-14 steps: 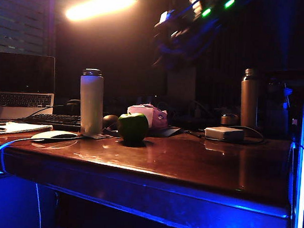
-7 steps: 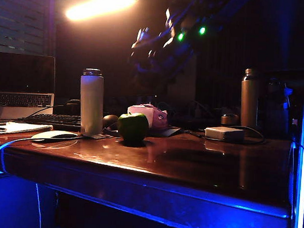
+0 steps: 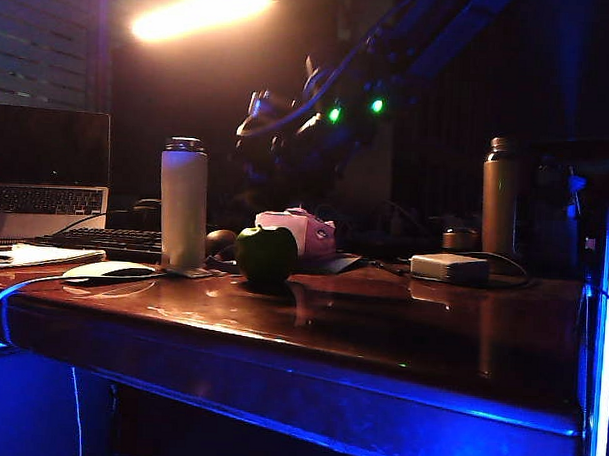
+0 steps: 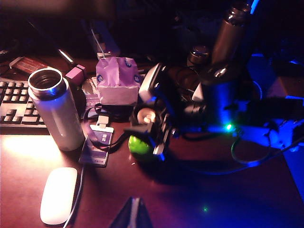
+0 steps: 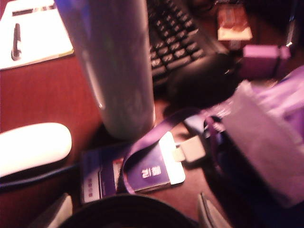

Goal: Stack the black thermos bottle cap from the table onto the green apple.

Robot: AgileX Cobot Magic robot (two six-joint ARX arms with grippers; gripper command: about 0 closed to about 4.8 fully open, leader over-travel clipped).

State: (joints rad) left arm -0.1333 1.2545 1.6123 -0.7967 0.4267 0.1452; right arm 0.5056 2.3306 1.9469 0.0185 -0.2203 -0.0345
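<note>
The right gripper (image 5: pixel 133 211) holds the black thermos bottle cap (image 5: pixel 126 213): in the right wrist view the cap's dark round rim sits between the two pale fingertips (image 5: pixel 54 211), which press in from either side. The jaws stand fairly wide around it. In the exterior view this gripper (image 3: pixel 263 137) hangs in the air, above the green apple (image 3: pixel 267 254) and a little toward the white thermos bottle (image 3: pixel 183 202), well clear of both; the cap itself is too dark to pick out there.

The left wrist view shows the right arm reaching in over the apple (image 4: pixel 139 144), whose bright green side peeks out from beneath the gripper (image 4: pixel 152 135). Of the left gripper (image 4: pixel 133 213) only a dark pointed tip shows at the frame's edge, high over the tabletop (image 4: pixel 190 190); whether its jaws are apart or together I cannot tell.

The apple rests on the tabletop (image 3: pixel 381 321), just beside the open white bottle (image 4: pixel 54 109). Below the held cap lies a badge card (image 5: pixel 133 175) with a purple lanyard (image 5: pixel 152 137), next to the bottle's base (image 5: pixel 118 66). A white mouse (image 5: pixel 31 147) lies near, a keyboard (image 5: pixel 175 40) beyond it. Behind the apple sits a pink tissue pack (image 3: pixel 299 231), and what is probably a small brownish round thing (image 3: pixel 221 240). A second, dark bottle (image 3: pixel 499 197) stands well apart.
</note>
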